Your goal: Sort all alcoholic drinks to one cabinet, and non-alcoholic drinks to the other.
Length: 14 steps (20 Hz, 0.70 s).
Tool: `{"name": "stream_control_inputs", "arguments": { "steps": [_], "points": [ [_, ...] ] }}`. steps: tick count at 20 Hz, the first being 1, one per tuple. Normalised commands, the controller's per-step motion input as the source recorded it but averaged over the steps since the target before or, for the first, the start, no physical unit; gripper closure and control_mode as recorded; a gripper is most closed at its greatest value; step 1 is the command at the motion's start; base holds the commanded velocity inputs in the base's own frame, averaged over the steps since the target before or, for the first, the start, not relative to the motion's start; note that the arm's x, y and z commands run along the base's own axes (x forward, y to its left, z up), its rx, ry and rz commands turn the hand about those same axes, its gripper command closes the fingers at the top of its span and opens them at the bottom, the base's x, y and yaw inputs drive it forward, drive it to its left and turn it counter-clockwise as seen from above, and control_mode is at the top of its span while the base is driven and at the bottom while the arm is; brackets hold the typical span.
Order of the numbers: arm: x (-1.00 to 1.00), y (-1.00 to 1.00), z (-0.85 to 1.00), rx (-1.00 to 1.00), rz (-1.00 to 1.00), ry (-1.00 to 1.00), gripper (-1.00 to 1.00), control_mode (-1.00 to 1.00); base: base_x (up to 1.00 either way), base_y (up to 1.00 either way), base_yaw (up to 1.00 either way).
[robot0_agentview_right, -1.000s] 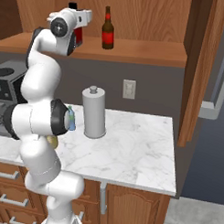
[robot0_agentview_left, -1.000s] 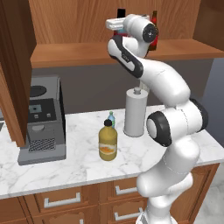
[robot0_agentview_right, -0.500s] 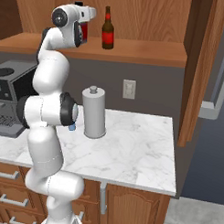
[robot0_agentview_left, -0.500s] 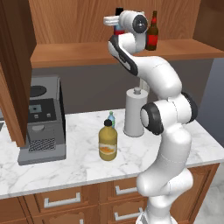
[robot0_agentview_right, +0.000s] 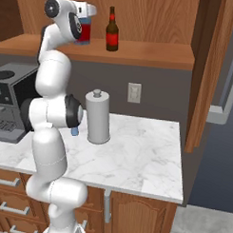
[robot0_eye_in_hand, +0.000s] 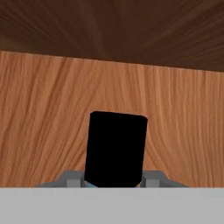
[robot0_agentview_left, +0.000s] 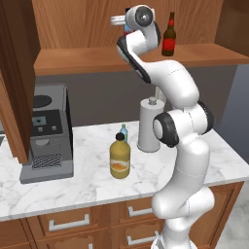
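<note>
Blue bottle (robot0_agentview_right: 83,32) is clamped in the gripper (robot0_eye_in_hand: 116,180) above the cabinet shelf (robot0_agentview_right: 139,50). Brown bottle (robot0_agentview_right: 111,30) stands at its 3 o'clock

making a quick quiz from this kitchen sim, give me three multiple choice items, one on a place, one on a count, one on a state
1. Where does the slim dark-brown long-necked bottle stand?
A. cabinet shelf
B. marble counter
C. coffee machine

2. How many bottles stand on the white marble counter in the left base view?
A. one
B. two
C. four

3. What is the gripper doing?
A. hanging open
B. holding the squarish blue bottle with red label
C. gripping the paper-towel roll

Answers: 1 A, it stands upright on the brown wood shelf. 2 B, an orange-yellow bottle and a light-blue one. 3 B, the bottle hangs under the hand.
</note>
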Motion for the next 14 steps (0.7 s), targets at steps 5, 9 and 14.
{"name": "stream_control_inputs", "arguments": {
  "steps": [5,9,14],
  "points": [
    [-0.03,0.00,-0.05,0.00,-0.04,0.04,-1.00,-1.00,0.00,0.00,0.00],
    [-0.33,0.00,0.00,0.00,-0.03,0.00,-1.00,-1.00,0.00,0.00,0.00],
    [-0.66,0.00,0.00,0.00,-0.07,0.00,-1.00,-1.00,0.00,0.00,0.00]
  ]
}}
